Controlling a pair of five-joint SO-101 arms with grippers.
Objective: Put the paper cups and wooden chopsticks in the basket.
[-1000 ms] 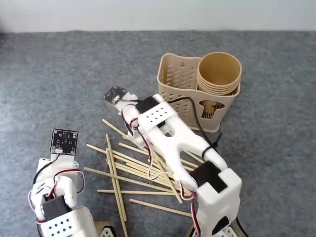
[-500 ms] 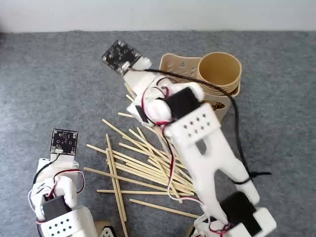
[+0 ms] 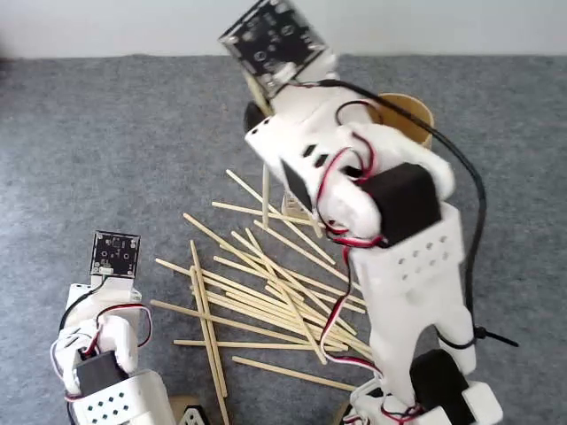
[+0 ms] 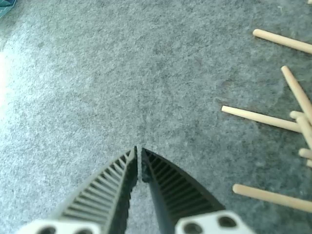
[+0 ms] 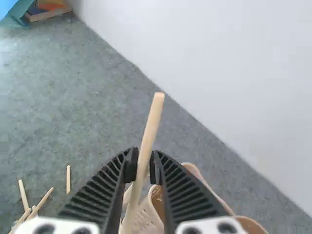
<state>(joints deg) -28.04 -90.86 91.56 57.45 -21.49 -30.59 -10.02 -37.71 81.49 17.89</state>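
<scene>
Chopstick (image 5: 150, 123) gripped in the right gripper (image 5: 141, 165): the two ribbed fingers are clamped on its shaft, one on each side, and its rounded end sticks out well past the fingertips toward the white wall (image 5: 234, 63). The rest of the stick runs back between the fingers toward the wrist. Well below this gripper lies the beige slotted basket (image 5: 146, 217), to the right of the fingers. In the high view the right arm stands raised over the basket and covers most of it, and the rim of the stacked paper cups (image 3: 415, 110) peeks out beside the arm. Well behind the arm's wrist, the loose chopsticks (image 3: 257, 292) lie in a criss-crossed scatter on the grey carpet (image 3: 106, 142), between the two arms. The left gripper (image 4: 140, 158) hangs low over bare carpet with its fingers brought together at the tips and nothing between them. A few ends of the scattered sticks (image 4: 258, 117) lie off to one side of its fingers, apart from them and untouched.
</scene>
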